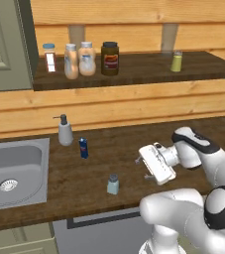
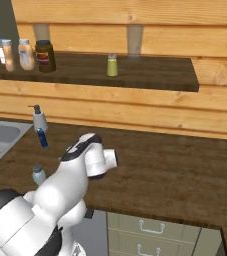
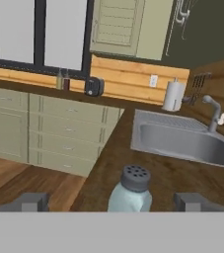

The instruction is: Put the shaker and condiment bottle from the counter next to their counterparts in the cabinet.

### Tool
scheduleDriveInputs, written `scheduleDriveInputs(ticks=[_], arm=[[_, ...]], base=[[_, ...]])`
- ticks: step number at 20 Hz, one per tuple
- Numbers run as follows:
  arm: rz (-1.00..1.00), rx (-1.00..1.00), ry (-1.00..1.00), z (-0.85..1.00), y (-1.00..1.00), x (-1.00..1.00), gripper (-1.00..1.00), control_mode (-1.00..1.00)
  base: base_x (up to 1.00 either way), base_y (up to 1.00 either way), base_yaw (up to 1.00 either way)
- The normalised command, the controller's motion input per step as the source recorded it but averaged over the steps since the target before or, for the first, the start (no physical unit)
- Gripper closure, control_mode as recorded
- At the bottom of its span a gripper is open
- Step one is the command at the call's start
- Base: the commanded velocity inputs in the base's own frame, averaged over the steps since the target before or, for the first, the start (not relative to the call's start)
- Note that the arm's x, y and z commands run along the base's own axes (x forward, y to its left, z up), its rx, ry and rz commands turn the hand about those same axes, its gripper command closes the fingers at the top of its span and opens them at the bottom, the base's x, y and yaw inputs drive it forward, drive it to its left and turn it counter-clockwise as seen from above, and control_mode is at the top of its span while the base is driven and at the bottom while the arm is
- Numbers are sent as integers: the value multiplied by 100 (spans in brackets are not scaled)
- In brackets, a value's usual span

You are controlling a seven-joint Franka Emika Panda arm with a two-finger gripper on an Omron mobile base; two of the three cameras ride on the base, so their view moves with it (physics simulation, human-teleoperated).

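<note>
The shaker, pale blue-green with a grey cap, stands upright near the counter's front edge. My gripper hangs open just to its right, pointing at it. In the hand view the shaker sits close ahead between the wide-apart fingertips, untouched. On the cabinet shelf two near-identical peach-orange bottles stand side by side: one and the other. I cannot tell which is the condiment bottle and which its twin. The yellow-green shaker stands further right on the shelf.
A dark brown jar and a small white-labelled jar share the shelf, beside the grey-green door. On the counter stand a grey pump dispenser and a dark-blue can. The sink lies at the left.
</note>
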Motion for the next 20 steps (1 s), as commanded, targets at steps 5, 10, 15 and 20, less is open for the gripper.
scheduleDriveInputs(ticks=[5, 10, 15, 20], arm=[[0, 0, -1, -13, 1, 0, -100, -100], [0, 0, -7, -53, 27, 0, -100, -100], [0, 0, -1, -13, 7, 0, -100, -100], [0, 0, 0, -2, 16, 19, -100, -100]], base=[[0, 0, 0], [0, 0, 0], [0, 0, 0], [0, 0, 0]])
